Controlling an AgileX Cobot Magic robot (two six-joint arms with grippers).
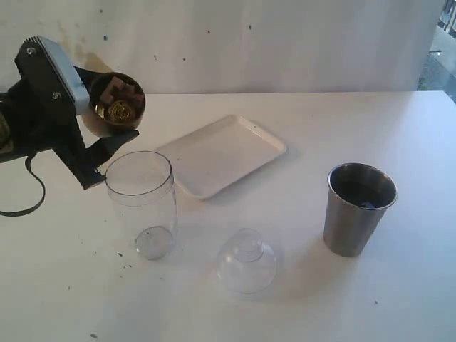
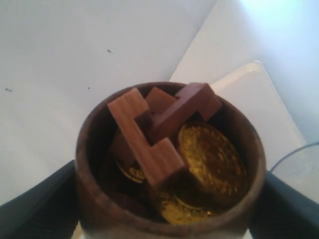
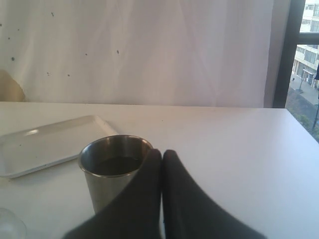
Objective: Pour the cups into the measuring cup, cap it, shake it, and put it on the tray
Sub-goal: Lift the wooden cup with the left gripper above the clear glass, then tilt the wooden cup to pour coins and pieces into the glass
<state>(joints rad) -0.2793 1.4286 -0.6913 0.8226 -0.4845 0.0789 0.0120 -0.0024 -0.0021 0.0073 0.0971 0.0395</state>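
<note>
My left gripper (image 1: pixel 114 121) is shut on the brown wooden cup (image 1: pixel 117 102), held tilted in the air above and left of the clear measuring cup (image 1: pixel 142 203). In the left wrist view the wooden cup (image 2: pixel 99 199) holds wooden blocks (image 2: pixel 149 134) and gold coins (image 2: pixel 212 159). The measuring cup stands upright and open. The steel tumbler (image 1: pixel 356 210) stands at the right, with dark contents. In the right wrist view the tumbler (image 3: pixel 107 172) is just beyond my right gripper (image 3: pixel 162 154), whose fingers are pressed together with nothing between them. The white tray (image 1: pixel 221 153) lies behind the measuring cup.
A clear dome cap (image 1: pixel 246 262) rests on the table in front, between the measuring cup and the tumbler. A black cable (image 1: pixel 25 196) loops at the left edge. The pale wall runs close behind the table.
</note>
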